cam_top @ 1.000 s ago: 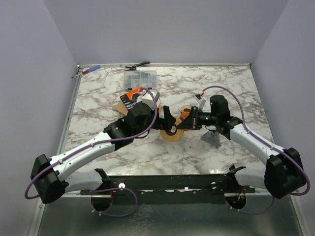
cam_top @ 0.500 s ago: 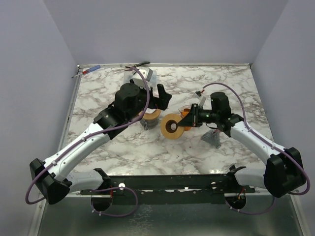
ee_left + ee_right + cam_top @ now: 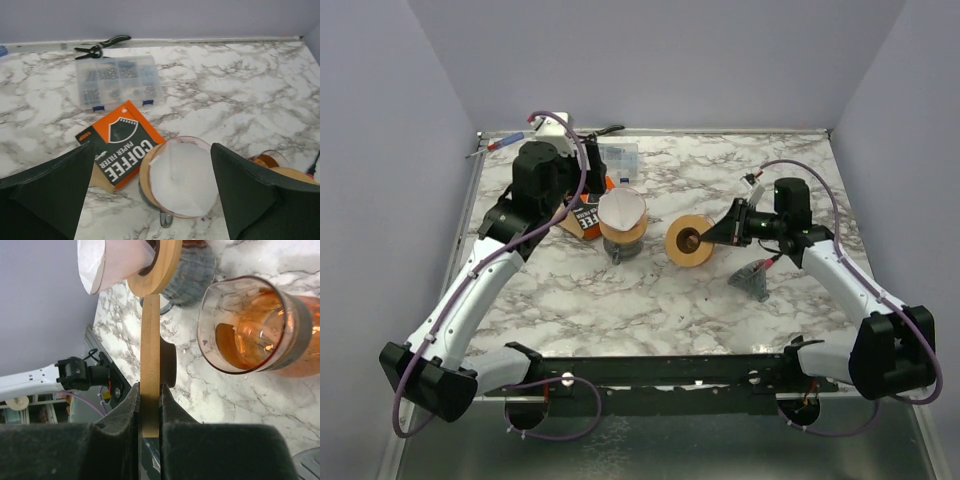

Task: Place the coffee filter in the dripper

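The dripper has a wooden collar and stands on a grey base at the table's middle left. A white paper coffee filter sits inside its cone. Both show in the left wrist view, the filter inside the dripper's rim. My left gripper is open and empty, raised behind and to the left of the dripper. My right gripper is shut on a round wooden disc, held on edge to the right of the dripper. The right wrist view shows the disc pinched between the fingers.
An orange coffee filter pack lies left of the dripper. A clear parts box and pliers lie at the back. A glass cup with orange inside stands by the disc. A grey object lies front right. A screwdriver lies back left.
My left arm has drawn back from the middle to the far left and opened. The white filter now sits in the dripper. My right gripper has shifted a little right with the disc.
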Tool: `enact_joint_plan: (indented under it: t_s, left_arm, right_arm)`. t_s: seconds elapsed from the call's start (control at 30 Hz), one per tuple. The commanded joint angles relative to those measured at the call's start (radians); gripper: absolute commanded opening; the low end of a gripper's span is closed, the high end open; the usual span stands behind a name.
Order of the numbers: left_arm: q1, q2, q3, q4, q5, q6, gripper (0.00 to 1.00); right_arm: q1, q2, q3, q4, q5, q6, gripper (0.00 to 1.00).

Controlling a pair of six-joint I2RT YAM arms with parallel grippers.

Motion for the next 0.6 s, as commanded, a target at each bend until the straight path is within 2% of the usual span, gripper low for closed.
enact_joint_plan:
  t_s: [0.0, 0.2, 0.43, 0.57]
  left_arm:
    - [0.137, 0.001, -0.023, -0.052, 0.009, 0.011, 0.99]
    - [0.296, 0.007, -0.143, -0.024, 0.056, -0.025, 0.99]
    - [0.37, -0.003, -0.263, 0.01, -0.001, -0.081, 0.99]
    - [0.376, -0.023, -0.3, 0.027, 0.005, -0.083, 0.99]
  right_arm:
    - [-0.072, -0.013, 0.049, -0.004, -0.114, -0.004, 0.0]
    - [-0.165, 0.002, 0.063, 0.011, -0.161, 0.018, 0.0]
    - [-0.195, 0.052, 0.09, 0.067, -0.191, 0.063, 0.0]
    - [-0.203, 0.08, 0.104, 0.084, -0.194, 0.074, 0.0]
